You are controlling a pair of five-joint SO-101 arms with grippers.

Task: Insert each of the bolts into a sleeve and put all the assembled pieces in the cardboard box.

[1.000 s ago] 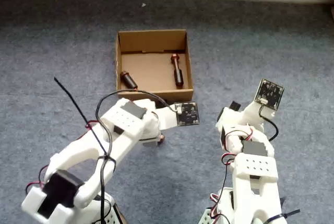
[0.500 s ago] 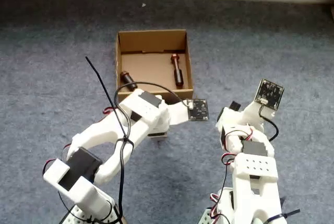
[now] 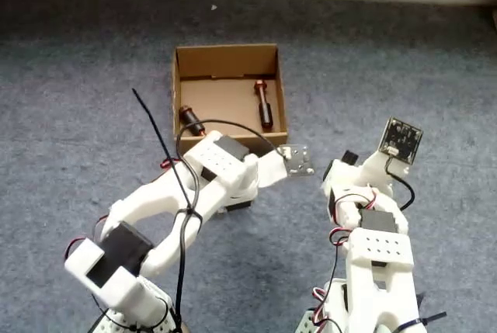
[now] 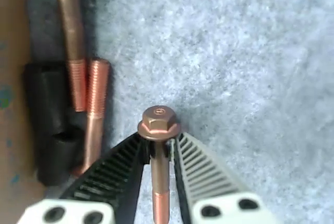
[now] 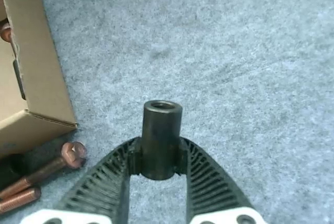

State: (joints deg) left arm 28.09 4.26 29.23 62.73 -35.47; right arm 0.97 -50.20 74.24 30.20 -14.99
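- Bolt (image 4: 159, 174): solid copper-coloured metal, so I judge it stiff, fairly heavy for its size and smooth enough to slip or swivel. The left gripper (image 4: 159, 143) has its jaws clamped on the shank just behind the flanged hex head, and the head sticks out past the fingertips. It hangs over the grey carpet (image 4: 240, 51), near the cardboard box (image 3: 225, 50).
- Hold: the grip sits close under the head. That probably keeps the bolt from sliding through, but the threaded end may be awkward to aim.
- Sleeve (image 5: 162, 130): a dark, thick-walled tube, rigid and likely matte, so I'd expect more grip than on the bolt. The right gripper (image 5: 159, 153) is closed on its lower half, leaving the open bore free. That looks like a good hold for taking a bolt.
- Spares: two loose bolts (image 4: 95, 114) and dark loose sleeves (image 4: 44, 96) lie touching on the carpet just beside the box wall. Being round, they would probably roll if nudged.
- Box contents: two assembled pieces (image 3: 264, 104) lie inside.
- Writing: no label or print can be read. A few bluish smudges mark the cardboard in the left wrist view, too blurred to make out.
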